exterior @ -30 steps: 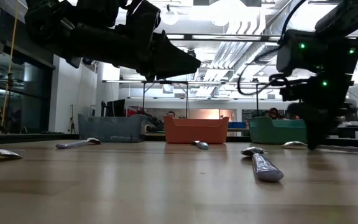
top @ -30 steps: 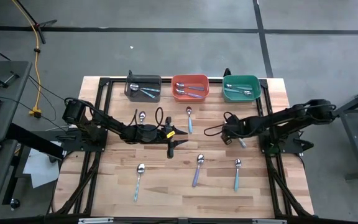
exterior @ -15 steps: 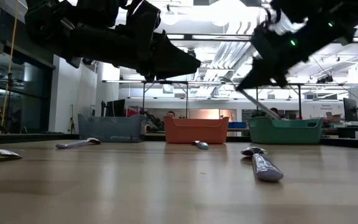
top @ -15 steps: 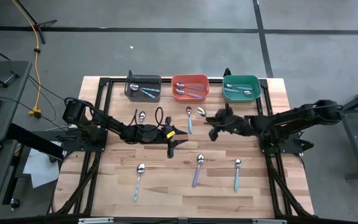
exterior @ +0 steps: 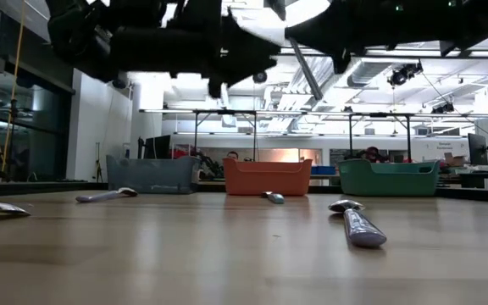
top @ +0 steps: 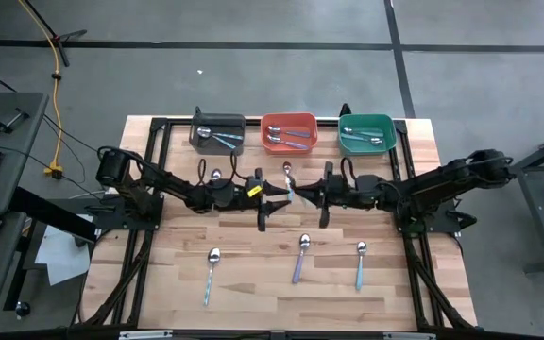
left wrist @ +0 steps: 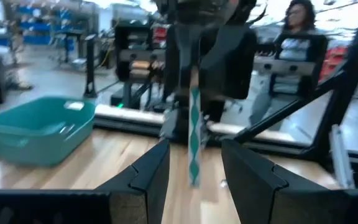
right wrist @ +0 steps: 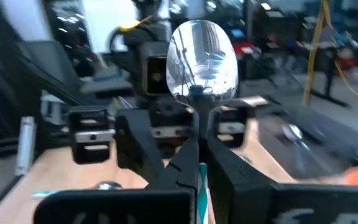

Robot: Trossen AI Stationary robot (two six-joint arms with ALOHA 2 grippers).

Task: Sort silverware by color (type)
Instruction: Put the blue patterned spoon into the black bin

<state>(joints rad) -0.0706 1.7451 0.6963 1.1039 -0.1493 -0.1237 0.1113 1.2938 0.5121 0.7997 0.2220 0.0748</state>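
My right gripper (top: 315,193) is over the table's middle, level, shut on a spoon with a shiny bowl (right wrist: 202,59) and a light blue-green handle (left wrist: 194,143). My left gripper (top: 270,196) faces it from the left, open. In the left wrist view its fingers (left wrist: 149,177) stand either side of the handle's free end, apart from it. Several other spoons lie flat on the wood: a light blue one (top: 210,275), a lavender one (top: 298,259), another light blue one (top: 359,263) and one by the left arm (top: 214,176). My right gripper pinches the spoon between its two fingers (right wrist: 166,165) at the neck (right wrist: 199,112) just below the bowl, coming level from the table's right. The spoon is lifted clear. Its bowl stands past the fingers, and its handle (exterior: 306,74) slants down below the gripper.
Three bins stand along the far edge, grey (top: 199,125), orange (top: 288,118) and teal (top: 386,127), each with spoons inside. A blue-handled spoon (top: 287,174) lies under the two grippers. Bare wood spans the near half around the three spoons. A person (left wrist: 297,37) shows beyond the table.
My right gripper has risen from the table's right part with the spoon and swung toward the left, over the middle, turning level. The spoon is lifted clear and now faces my left gripper, which has shifted slightly toward it.
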